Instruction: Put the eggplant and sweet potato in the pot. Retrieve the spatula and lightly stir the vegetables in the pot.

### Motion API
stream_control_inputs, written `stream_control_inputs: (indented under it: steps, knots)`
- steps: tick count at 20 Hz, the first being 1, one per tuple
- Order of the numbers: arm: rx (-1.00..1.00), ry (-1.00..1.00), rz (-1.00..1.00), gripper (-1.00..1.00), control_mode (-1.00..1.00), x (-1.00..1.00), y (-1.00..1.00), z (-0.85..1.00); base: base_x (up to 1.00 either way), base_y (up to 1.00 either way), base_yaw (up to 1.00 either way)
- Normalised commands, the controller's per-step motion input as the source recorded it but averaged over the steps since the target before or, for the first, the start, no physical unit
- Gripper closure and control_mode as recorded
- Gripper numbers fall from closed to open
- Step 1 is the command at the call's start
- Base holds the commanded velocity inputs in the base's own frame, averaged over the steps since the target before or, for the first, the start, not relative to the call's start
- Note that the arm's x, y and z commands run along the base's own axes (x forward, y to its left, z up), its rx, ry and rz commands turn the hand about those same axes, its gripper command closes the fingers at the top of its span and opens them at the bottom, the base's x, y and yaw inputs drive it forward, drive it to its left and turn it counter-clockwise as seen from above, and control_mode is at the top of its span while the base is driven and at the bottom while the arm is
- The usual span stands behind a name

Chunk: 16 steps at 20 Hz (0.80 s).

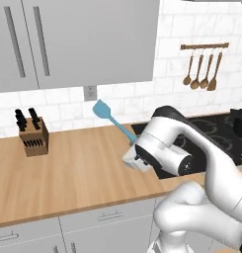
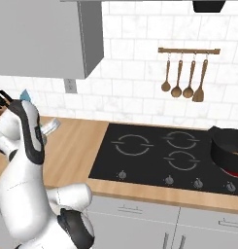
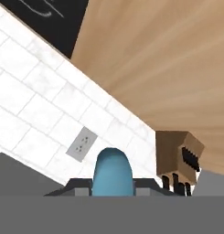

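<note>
No text, label or number can be read anywhere.

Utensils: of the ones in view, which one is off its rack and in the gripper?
The light-blue spatula: the gripper is shut on its handle, blade raised over the counter. The brown wooden utensils hang from the wall rail above the stove.

A: What is carried by the wooden counter?
B: A knife block is stood near the tiled wall, and a black cooktop is set in, bearing the pot.
</note>
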Motion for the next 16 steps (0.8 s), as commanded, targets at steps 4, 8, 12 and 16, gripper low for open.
stream_control_inputs:
  steps: [4,8,12,16]
  knots:
    - [-0.54,-0.14,0.08,1.0,-1.0,-0.47,0.11,1.0,0.0,0.0,0.0]
    - [-0.56,-0.28,0.07,1.0,-1.0,-0.49,0.13,1.0,0.0,0.0,0.0]
    - [-0.48,-0.39,0.04,1.0,-1.0,-0.58,0.11,1.0,0.0,0.0,0.0]
    - [-0.41,-0.44,0.0,1.0,-1.0,-0.42,0.09,1.0,0.0,0.0,0.0]
